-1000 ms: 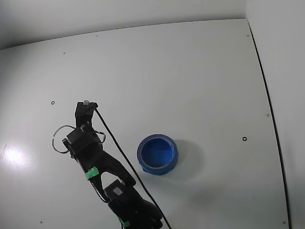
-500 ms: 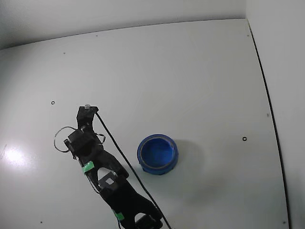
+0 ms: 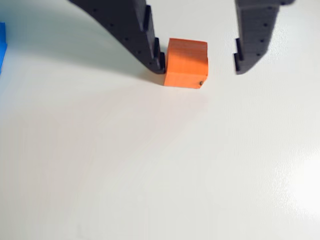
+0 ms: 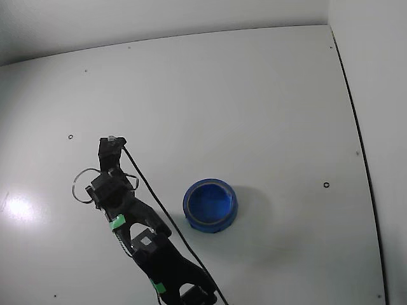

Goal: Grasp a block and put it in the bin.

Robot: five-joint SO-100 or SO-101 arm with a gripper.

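Note:
The block (image 3: 186,62) is a small orange-salmon cube standing on the white table in the wrist view. My gripper (image 3: 200,67) is open and down at the table, with the cube between its two black fingers. The left finger (image 3: 150,47) touches the cube's left face. The right finger (image 3: 252,45) stands apart from it with a clear gap. In the fixed view my gripper (image 4: 112,142) is at the left of the table, and the cube is too small to make out there. The bin (image 4: 210,205), a round blue bowl, stands to the right of the arm and holds nothing.
A sliver of the blue bin (image 3: 2,45) shows at the left edge of the wrist view. The black arm (image 4: 146,241) and its cable reach in from the bottom of the fixed view. The table's right edge (image 4: 356,140) runs down the right side.

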